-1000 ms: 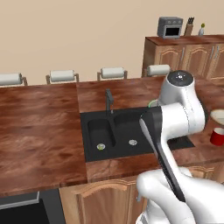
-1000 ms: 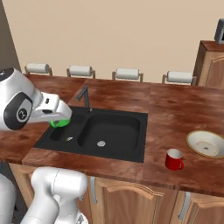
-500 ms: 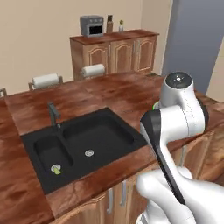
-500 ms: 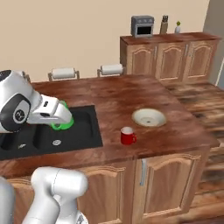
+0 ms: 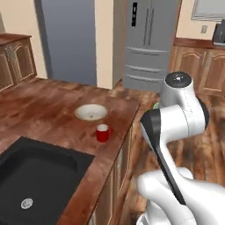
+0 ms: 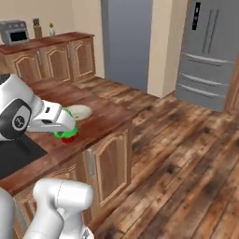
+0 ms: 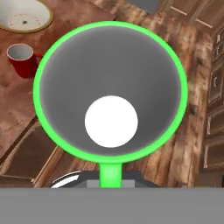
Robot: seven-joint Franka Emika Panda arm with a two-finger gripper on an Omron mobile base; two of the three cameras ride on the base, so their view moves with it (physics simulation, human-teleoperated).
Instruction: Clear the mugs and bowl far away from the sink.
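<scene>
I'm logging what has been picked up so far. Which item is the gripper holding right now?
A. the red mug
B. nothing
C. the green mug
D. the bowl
C: the green mug sits right in front of the hand camera, held by its handle, while the red mug and the bowl stand on the counter.

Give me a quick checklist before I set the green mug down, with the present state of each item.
1. Grip on green mug: ok, the hand is shut on its handle.
2. Mug empty, nothing to spill: ok, the inside looks bare in the hand view.
3. Distance from the sink: cannot tell; the mug hangs near the counter end.
4. Red mug position: not ok, on the counter beside the sink.
5. Bowl: not ok, just behind the red mug.
6. Free counter for a drop spot: ok.
</scene>
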